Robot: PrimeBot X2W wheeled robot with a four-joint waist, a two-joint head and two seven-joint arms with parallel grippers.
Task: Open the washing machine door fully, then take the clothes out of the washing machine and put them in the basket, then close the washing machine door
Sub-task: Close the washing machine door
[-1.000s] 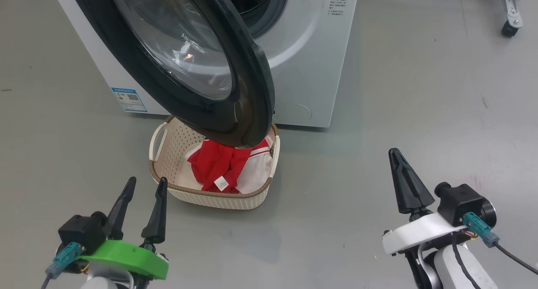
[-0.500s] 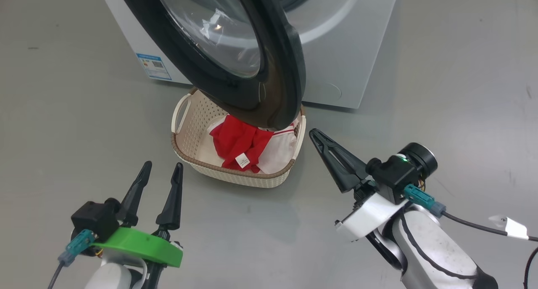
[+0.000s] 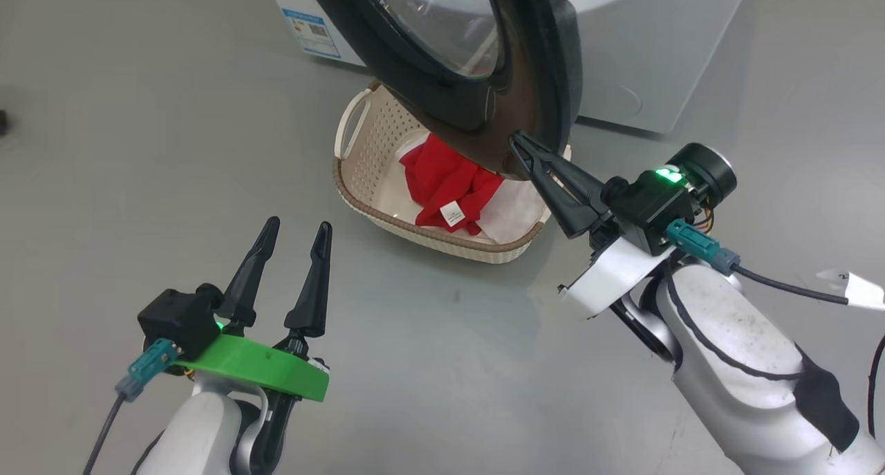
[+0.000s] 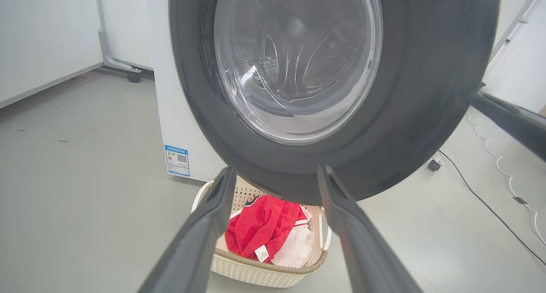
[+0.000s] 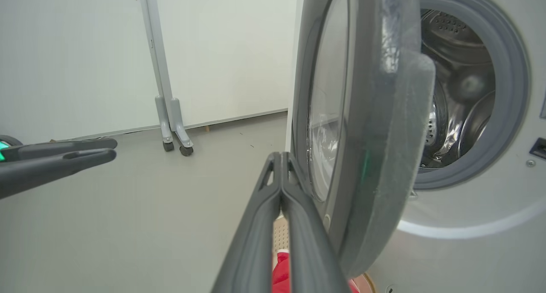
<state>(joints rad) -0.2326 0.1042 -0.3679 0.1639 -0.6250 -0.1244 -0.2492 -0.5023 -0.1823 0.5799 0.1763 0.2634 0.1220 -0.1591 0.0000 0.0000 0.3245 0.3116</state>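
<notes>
Clothes (image 3: 449, 181) sit in the basket (image 3: 442, 243) right under the washing machine door (image 3: 546, 60), so I've got my right fingers (image 3: 553, 178) clenched at its lower rim, probably to shove it shut; left fingers (image 3: 312, 281) spread, empty.

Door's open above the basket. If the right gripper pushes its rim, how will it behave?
The door looks stiff, thick black rim around glass, so it should swing whole rather than flex. That glossy rim may let the shut right gripper at its edge slip. The bulging glass suggests it is heavy.
</notes>
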